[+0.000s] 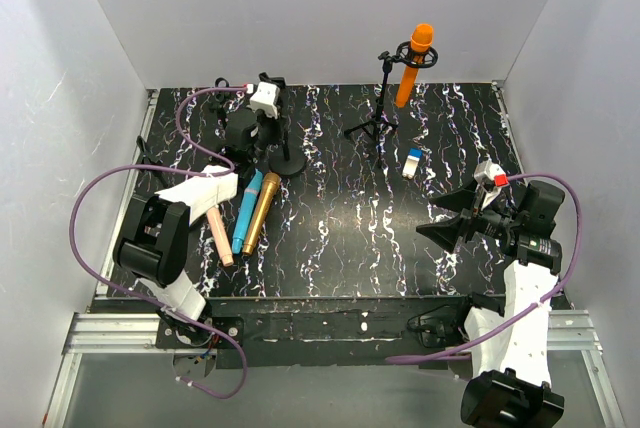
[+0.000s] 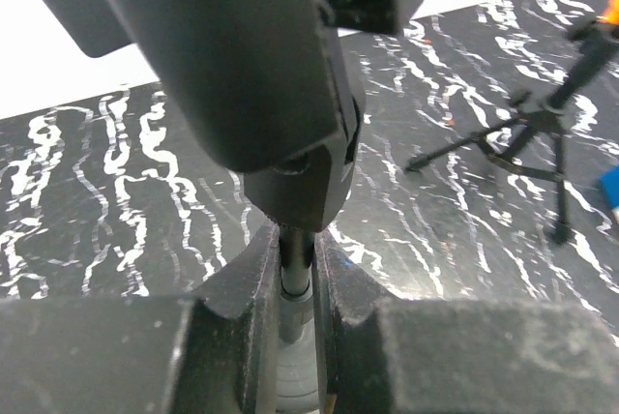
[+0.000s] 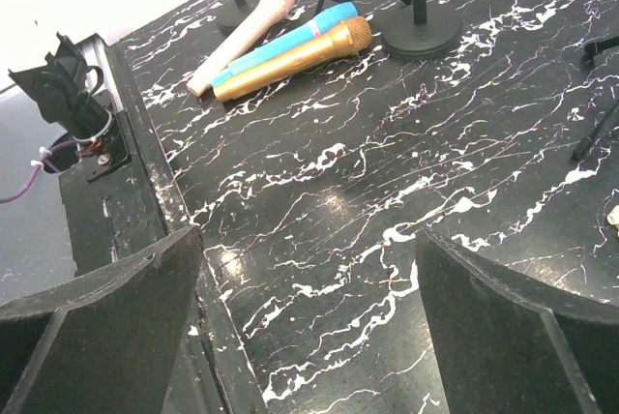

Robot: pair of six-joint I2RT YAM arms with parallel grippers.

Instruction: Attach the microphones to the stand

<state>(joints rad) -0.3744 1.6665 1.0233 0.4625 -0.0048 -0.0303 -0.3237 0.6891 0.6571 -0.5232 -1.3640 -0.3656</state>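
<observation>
Marbled black table (image 1: pixel 350 238) lies bare under your right gripper (image 1: pixel 432 218) at the near right. Its fingers stand wide apart with nothing between them.

At the near left, three mics lie side by side on the table. The pink mic (image 1: pixel 220 238) is leftmost, then the blue mic (image 1: pixel 246 213), with the gold mic (image 1: pixel 262 213) touching it on its right. Their heads point far.

Just beyond them, your left gripper (image 2: pixel 296 283) is clamped on the thin pole (image 2: pixel 294 254) of the round-base stand (image 1: pixel 289 165). The dark mass above the pole is too blurred to name; it may be the clip.

Farther off, right of centre, the tripod (image 1: pixel 374 128) already carries the orange mic (image 1: pixel 414 63), tilted in its holder. A small blue-and-white block (image 1: pixel 414 160) sits nearer than the tripod, to its right.

I judge one mic done and three to go, with the left arm steadying the round-base stand for the next one. You will likely need the right arm to reach across to the near left. The gold mic is the nearest to it. Grip that mic on its body, clear of the blue one, then raise it head-up and press it into the holder while the left grip stops the stand from tipping.
</observation>
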